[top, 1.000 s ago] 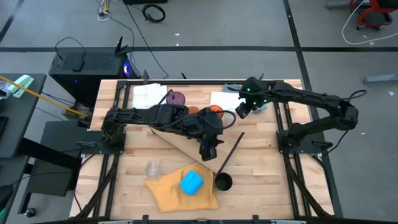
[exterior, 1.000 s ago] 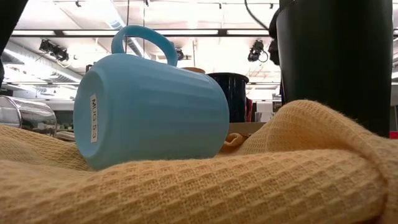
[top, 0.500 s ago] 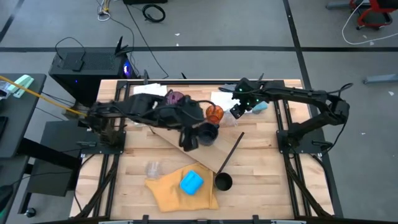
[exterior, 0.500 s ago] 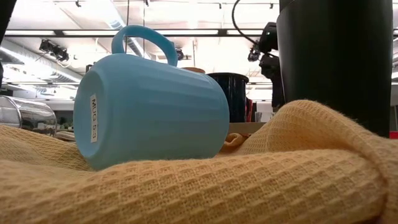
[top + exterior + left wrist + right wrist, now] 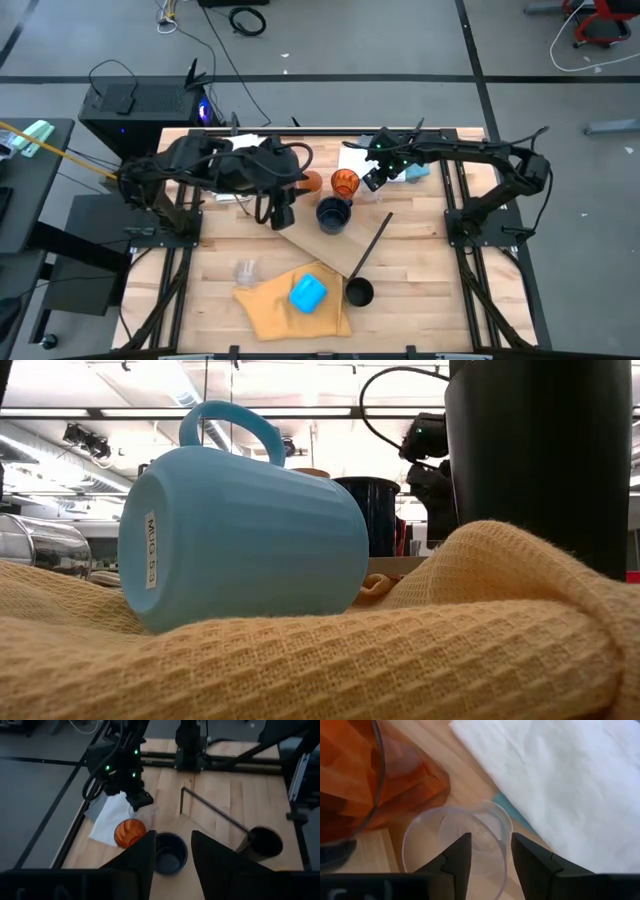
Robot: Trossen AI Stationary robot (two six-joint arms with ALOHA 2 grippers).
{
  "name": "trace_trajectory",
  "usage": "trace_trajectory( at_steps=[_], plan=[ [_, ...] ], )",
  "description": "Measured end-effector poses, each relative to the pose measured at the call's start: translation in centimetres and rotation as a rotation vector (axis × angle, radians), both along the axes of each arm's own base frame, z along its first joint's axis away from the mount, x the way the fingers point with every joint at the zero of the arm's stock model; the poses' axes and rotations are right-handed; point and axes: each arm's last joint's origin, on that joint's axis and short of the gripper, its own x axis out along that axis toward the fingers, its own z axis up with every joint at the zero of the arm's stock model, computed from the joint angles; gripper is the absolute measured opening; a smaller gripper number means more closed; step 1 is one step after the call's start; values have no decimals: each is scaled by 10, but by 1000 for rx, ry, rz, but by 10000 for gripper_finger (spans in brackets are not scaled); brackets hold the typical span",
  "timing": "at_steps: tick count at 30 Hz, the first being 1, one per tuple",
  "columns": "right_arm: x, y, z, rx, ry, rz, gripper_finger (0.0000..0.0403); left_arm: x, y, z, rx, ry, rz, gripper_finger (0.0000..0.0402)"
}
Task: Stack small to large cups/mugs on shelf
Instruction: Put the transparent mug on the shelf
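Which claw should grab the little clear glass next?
Probably the right claw: it is open right over the clear glass, beside the amber cup. The left claw is farther off, near the navy mug.

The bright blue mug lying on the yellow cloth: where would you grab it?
Probably across the ribbed body of the blue mug, coming from above. It lies on its side on the yellow cloth with its handle up, so the rim is hard to reach.

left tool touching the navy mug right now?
Apart. In the high view the left tool sits off to the side of the navy mug, with bare shelf showing between them.
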Motion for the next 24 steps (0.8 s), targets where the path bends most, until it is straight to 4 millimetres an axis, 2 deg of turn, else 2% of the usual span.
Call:
trace_trajectory(
  at_steps=[8,16,21,24],
  plan=[
    [4,-2,-7,6,14,-5,109,-7,4,0,31,40,12,139],
    [4,-3,-8,5,18,2,11,-10,9,-4,65,101,26,131],
    [0,0,-1,-3,9,9,20,-10,17,-5,68,117,50,126],
    [-5,3,3,6,29,27,12,-11,22,-6,69,130,66,128]
  ],
)
